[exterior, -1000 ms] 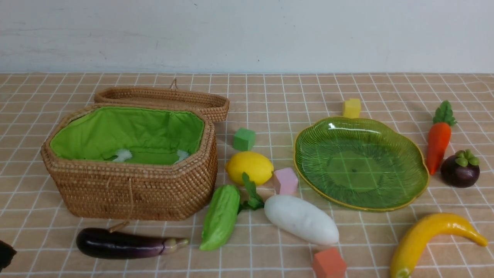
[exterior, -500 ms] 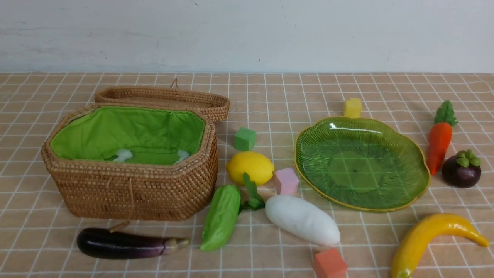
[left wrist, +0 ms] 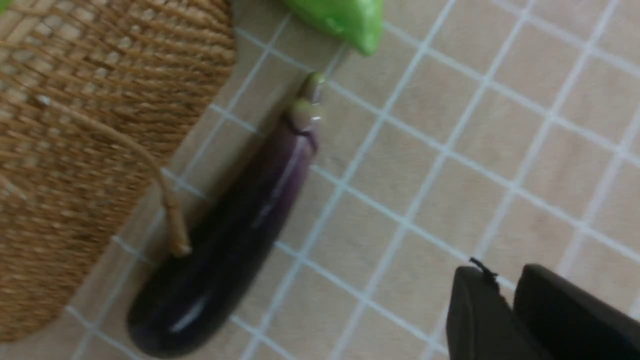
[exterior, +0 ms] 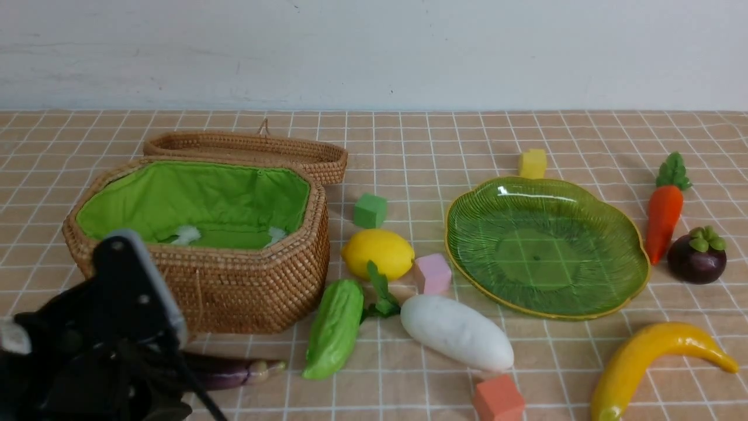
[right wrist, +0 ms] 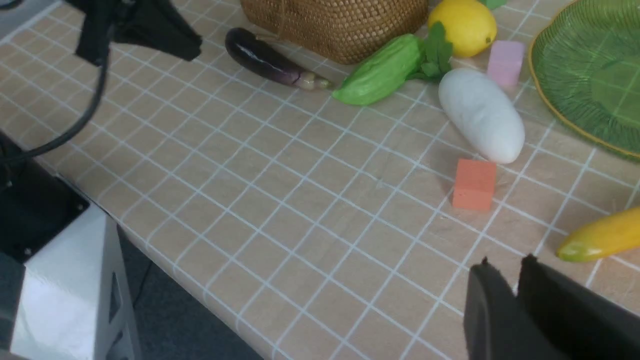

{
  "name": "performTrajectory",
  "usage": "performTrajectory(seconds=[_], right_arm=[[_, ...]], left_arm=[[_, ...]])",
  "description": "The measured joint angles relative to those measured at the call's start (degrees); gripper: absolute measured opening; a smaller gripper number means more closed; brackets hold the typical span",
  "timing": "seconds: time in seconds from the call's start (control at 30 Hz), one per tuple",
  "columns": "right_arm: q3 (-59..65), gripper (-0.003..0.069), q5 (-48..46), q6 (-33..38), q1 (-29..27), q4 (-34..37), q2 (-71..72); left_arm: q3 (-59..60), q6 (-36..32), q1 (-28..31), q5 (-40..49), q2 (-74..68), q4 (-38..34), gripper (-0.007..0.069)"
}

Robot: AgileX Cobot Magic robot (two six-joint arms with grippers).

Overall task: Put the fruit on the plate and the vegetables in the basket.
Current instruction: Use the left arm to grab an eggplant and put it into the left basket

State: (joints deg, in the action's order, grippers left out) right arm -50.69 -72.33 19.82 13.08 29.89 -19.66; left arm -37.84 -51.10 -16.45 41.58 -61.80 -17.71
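Note:
My left arm stands at the front left, before the wicker basket, and hides most of the eggplant. In the left wrist view my left gripper hovers beside the eggplant, slightly open, holding nothing. My right gripper hangs high over the cloth near the banana, its tips narrowly apart and empty. The cucumber, radish and lemon lie between the basket and the green plate. The carrot, mangosteen and banana lie to the right.
The basket's lid lies behind it. Foam cubes are scattered about: green, pink, orange, yellow. The table's front edge drops off close by in the right wrist view.
My left arm has come into the front view at the lower left and now covers most of the eggplant. The produce, plate and basket have not moved.

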Motion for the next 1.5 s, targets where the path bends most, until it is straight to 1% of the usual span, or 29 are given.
performTrajectory(seconds=[0.03, 0.07, 0.13, 0.17, 0.2, 0.23, 0.27, 0.3, 0.33, 0.37, 0.4, 0.43, 0.47, 0.57, 0.6, 0.63, 0.67, 0.7, 0.73, 0.97, 1.03, 1.13, 1.17, 1.23, 1.33, 1.43, 1.47, 1.5], right_arm=[[0.00, 0.0106, 0.00, 0.92, -0.01, -0.06, -0.05], [0.00, 0.0106, 0.00, 1.60, -0.01, -0.18, -0.05], [0.00, 0.0109, 0.00, 2.05, -0.01, -0.17, -0.05], [0.00, 0.0109, 0.00, 2.10, -0.01, -0.17, -0.05], [0.00, 0.0109, 0.00, 2.22, -0.01, -0.17, -0.05], [0.00, 0.0109, 0.00, 2.23, -0.01, -0.17, -0.05], [0.00, 0.0109, 0.00, 2.23, -0.01, -0.17, -0.05], [0.00, 0.0109, 0.00, 2.23, -0.01, -0.17, -0.05], [0.00, 0.0110, 0.00, 2.23, -0.01, -0.17, -0.05], [0.00, 0.0111, 0.00, 2.29, -0.01, -0.17, -0.05], [0.00, 0.0112, 0.00, 2.27, -0.01, -0.17, -0.05], [0.00, 0.0113, 0.00, 2.27, -0.01, -0.17, -0.05], [0.00, 0.0112, 0.00, 2.27, -0.01, -0.17, -0.05], [0.00, 0.0117, 0.00, 2.27, -0.01, -0.17, -0.05], [0.00, 0.0117, 0.00, 2.27, -0.01, -0.17, -0.05], [0.00, 0.0118, 0.00, 2.27, -0.01, -0.17, -0.05], [0.00, 0.0120, 0.00, 2.27, -0.01, -0.17, -0.05], [0.00, 0.0120, 0.00, 2.27, -0.01, -0.17, -0.05], [0.00, 0.0120, 0.00, 2.27, -0.01, -0.11, -0.05], [0.00, 0.0122, 0.00, 2.91, -0.01, -0.07, -0.05], [0.00, 0.0126, 0.00, 3.19, -0.01, -0.07, -0.05], [0.00, 0.0126, 0.08, 3.32, -0.01, -0.01, -0.05], [0.00, 0.0127, 1.62, 3.32, -0.01, 0.20, -0.05], [0.00, 0.0129, 4.57, 3.32, -0.01, 0.64, -0.05], [0.00, 0.0130, 11.95, 3.32, -0.01, 2.40, -0.05], [0.00, 0.0133, 19.03, 3.32, -0.01, 4.31, -0.18], [0.00, 0.0133, 19.35, 3.32, -0.01, 4.46, -0.18], [0.00, 0.0134, 21.00, 3.32, -0.01, 5.43, -0.23]], left_arm=[[-0.08, -0.45, -0.05, -2.79, -2.19, 0.89, 0.0190], [-0.28, -0.94, -0.05, -5.77, -5.32, 1.76, 0.0262], [-0.67, -2.28, -0.05, -9.22, -10.13, 2.58, 0.0374], [-0.97, -3.58, -0.05, -10.51, -12.45, 3.06, 0.0442], [-1.22, -4.84, -0.05, -11.63, -14.22, 3.36, 0.0482], [-1.23, -5.54, -0.05, -11.85, -14.66, 3.54, 0.0491], [-1.49, -8.70, -0.05, -13.72, -18.35, 4.60, 0.0556], [-1.50, -10.85, -0.05, -14.77, -20.17, 5.36, 0.0578], [-1.50, -11.27, -0.05, -14.77, -20.51, 5.53, 0.0581], [-1.54, -14.43, -0.05, -16.83, -22.92, 6.80, 0.0593], [-1.54, -14.84, -0.05, -17.23, -23.15, 6.98, 0.0593], [-1.84, -17.55, -0.05, -19.92, -24.62, 7.78, 0.0584], [-1.90, -18.66, -0.05, -21.26, -25.39, 8.29, 0.0571], [-2.21, -20.14, -0.05, -23.42, -27.08, 9.15, 0.0507], [-2.22, -20.20, -0.05, -23.45, -27.15, 9.15, 0.0501], [-2.22, -20.19, -0.05, -23.13, -27.55, 9.21, 0.0476], [-2.22, -20.21, -0.05, -20.37, -28.08, 9.29, 0.0406], [-2.22, -20.27, -0.10, -20.05, -28.17, 9.35, 0.0398], [-2.22, -20.34, -0.16, -18.35, -28.21, 9.43, 0.0349], [-2.39, -20.35, -0.29, -11.36, -27.01, 11.87, 0.0351], [-2.12, -19.56, -0.29, -7.50, -23.86, 11.63, 0.0351], [-2.66, -18.09, -0.33, -6.46, -18.86, 10.85, 0.0351], [-4.33, -17.33, -0.33, -6.30, -14.70, 10.56, 0.0351], [-7.64, -16.44, -0.33, -7.26, -11.05, 10.28, 0.0351], [-14.23, -13.67, -0.33, -11.58, -7.92, 9.71, 0.0350], [-21.81, -9.46, 0.04, -16.49, -10.25, 9.88, 0.0350], [-22.28, -9.46, 0.10, -16.64, -10.57, 9.95, 0.0350], [-25.29, -7.15, 0.78, -17.18, -13.28, 10.57, 0.0350]])
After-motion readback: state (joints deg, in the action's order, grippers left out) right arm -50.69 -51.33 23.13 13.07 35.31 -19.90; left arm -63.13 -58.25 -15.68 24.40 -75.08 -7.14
